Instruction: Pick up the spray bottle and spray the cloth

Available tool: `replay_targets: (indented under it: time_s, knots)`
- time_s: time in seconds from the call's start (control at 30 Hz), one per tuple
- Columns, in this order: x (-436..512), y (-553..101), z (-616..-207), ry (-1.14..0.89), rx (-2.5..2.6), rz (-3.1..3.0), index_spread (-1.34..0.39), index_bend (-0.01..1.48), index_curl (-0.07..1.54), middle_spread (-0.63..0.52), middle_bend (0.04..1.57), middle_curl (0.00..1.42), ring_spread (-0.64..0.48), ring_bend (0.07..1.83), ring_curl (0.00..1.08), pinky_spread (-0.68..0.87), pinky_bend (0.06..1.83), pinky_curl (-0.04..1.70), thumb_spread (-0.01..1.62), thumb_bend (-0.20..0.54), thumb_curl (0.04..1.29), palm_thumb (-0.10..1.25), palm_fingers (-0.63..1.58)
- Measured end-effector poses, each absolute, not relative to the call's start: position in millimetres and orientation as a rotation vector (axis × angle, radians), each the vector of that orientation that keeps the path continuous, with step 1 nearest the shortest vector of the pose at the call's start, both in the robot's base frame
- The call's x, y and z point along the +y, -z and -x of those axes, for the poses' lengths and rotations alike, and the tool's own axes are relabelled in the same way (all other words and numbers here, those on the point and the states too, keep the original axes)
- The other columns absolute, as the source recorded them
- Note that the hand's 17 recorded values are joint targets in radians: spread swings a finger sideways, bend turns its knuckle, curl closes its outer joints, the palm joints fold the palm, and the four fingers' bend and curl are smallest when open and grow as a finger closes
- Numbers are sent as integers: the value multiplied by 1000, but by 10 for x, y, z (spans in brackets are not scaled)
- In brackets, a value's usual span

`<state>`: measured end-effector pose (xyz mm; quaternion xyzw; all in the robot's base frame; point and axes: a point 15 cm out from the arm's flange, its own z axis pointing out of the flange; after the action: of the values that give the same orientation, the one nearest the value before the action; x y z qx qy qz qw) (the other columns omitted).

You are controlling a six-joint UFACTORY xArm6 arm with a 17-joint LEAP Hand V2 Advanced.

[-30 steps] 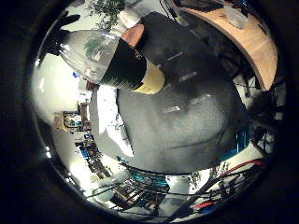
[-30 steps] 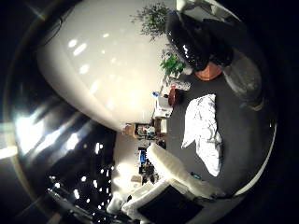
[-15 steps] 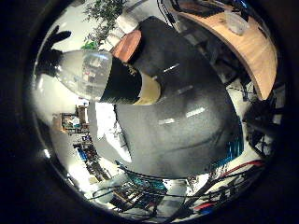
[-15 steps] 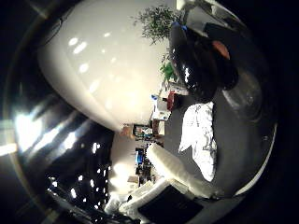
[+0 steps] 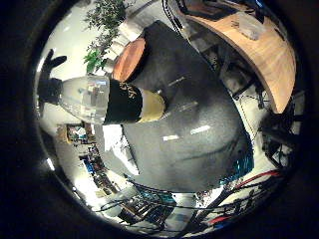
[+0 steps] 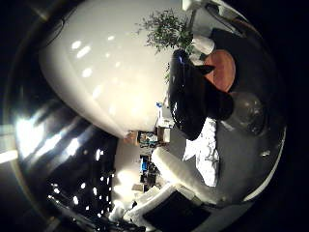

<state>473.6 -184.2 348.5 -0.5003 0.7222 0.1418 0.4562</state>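
Observation:
The spray bottle point(image 5: 118, 98) has a clear body, a black label, a pale yellow band at its base and a black trigger head. It stands on the dark grey table point(image 5: 194, 149) and looms large in the little finger side palm view, close to the palm. In the thumb side palm view its black head point(image 6: 188, 92) shows in front of its clear body. The white crumpled cloth point(image 6: 205, 155) lies on the table beside the bottle. My hand point(image 6: 193, 184) shows as straight white fingers at that view's edge, away from the bottle, holding nothing.
An orange-brown round disc point(image 5: 128, 62) lies on the table beyond the bottle. A wooden table point(image 5: 267, 45) stands across a gap from the grey one. Green plants point(image 6: 164, 29) stand at the far end. Shelves and clutter point(image 5: 85, 164) lie past the cloth.
The camera has moved: the bottle now sits nearer the middle of both views and looks larger in the thumb side one. The orange disc has come more into sight. The cloth has not moved on the table.

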Motion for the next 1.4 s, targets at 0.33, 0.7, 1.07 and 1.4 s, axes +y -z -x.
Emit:
replay_targets:
  time_s: [0.33,0.7,1.07,1.4]
  knots:
    - [-1805,-3438,-4889,-370,1768,1255,-271,153,263,87,234,345,157,214,269,349,268,325,1087,-22,282,534,108]
    - [-1470,-3397,-5038,-418,1747,1301,-270,153,262,97,225,344,157,215,271,350,274,324,1089,-22,277,544,100]
    - [-1131,-3352,-5114,-464,1718,1350,-260,154,266,100,212,345,174,215,271,351,275,325,1090,-22,276,543,91]
    - [-1061,-3365,-5221,-420,1720,1366,-223,173,256,-86,487,466,-76,630,394,113,295,321,1118,-16,293,628,529]
